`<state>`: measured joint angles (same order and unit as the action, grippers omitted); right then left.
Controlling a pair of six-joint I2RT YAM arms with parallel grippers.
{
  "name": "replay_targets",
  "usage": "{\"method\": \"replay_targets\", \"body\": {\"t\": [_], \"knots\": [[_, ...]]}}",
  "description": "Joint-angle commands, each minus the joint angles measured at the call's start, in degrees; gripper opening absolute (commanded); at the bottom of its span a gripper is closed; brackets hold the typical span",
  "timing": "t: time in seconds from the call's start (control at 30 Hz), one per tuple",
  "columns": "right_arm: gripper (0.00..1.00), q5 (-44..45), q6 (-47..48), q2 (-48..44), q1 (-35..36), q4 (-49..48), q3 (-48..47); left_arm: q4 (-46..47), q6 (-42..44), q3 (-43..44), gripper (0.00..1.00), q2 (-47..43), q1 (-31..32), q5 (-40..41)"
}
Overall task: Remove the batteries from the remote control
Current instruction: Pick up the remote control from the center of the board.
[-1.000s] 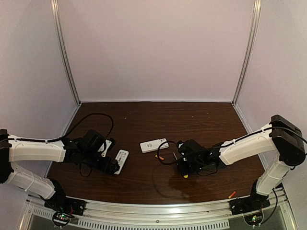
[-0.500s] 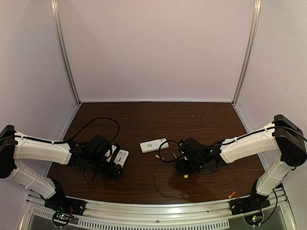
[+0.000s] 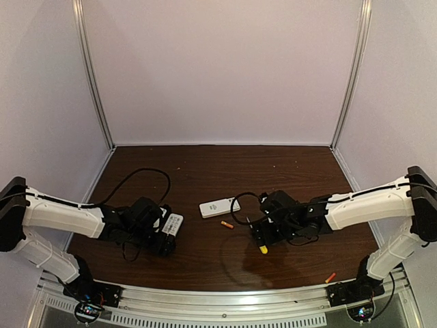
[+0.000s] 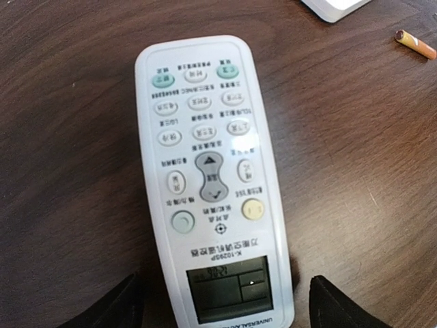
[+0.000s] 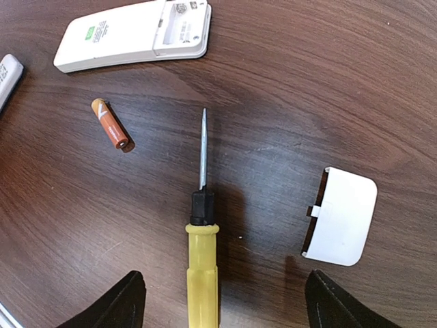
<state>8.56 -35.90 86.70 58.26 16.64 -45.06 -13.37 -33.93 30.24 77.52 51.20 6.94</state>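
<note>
A white remote control [image 4: 212,178] lies buttons up on the table, and my left gripper [image 4: 218,311] stands open with a finger on each side of its display end, not touching it. A second remote [image 5: 133,34] lies back up, its battery bay uncovered. One orange battery [image 5: 110,124] lies loose beside it. My right gripper [image 5: 225,301] is open over the yellow-handled screwdriver [image 5: 202,260], which lies flat on the table. From above I see the left gripper [image 3: 164,242], the right gripper [image 3: 258,236] and that battery [image 3: 227,224].
A white battery cover [image 5: 341,217] lies right of the screwdriver. Another orange battery [image 3: 330,277] rests near the right arm's base. Black cables loop beside both wrists. Pale walls close the table [image 3: 205,167] on three sides.
My right gripper has opened and let go of the screwdriver, which now lies on the table. My left gripper has barely moved and is over the near end of the remote.
</note>
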Motion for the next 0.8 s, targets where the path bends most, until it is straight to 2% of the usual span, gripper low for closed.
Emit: {"method": "replay_targets", "body": {"t": [0.0,0.17,0.37,0.47,0.77], "knots": [[0.82,2.57,-0.31,-2.45,0.24,2.53,0.16,2.09,-2.15,-1.17,0.84,2.01,1.28,1.75],[0.81,2.91,-0.31,-4.54,0.19,3.61,1.05,2.38,-2.48,-1.15,0.75,2.82,2.13,2.46],[0.80,3.41,-0.44,-7.50,0.19,4.57,2.26,2.38,-3.14,-1.07,0.46,2.12,2.50,3.19],[0.79,3.57,-0.67,-8.92,0.19,4.61,3.18,2.53,-3.29,-1.03,0.38,0.55,2.47,2.49],[0.79,4.60,-0.27,-12.27,0.19,4.66,4.63,3.04,-0.14,-1.01,0.35,-6.90,2.49,-3.69]]}}
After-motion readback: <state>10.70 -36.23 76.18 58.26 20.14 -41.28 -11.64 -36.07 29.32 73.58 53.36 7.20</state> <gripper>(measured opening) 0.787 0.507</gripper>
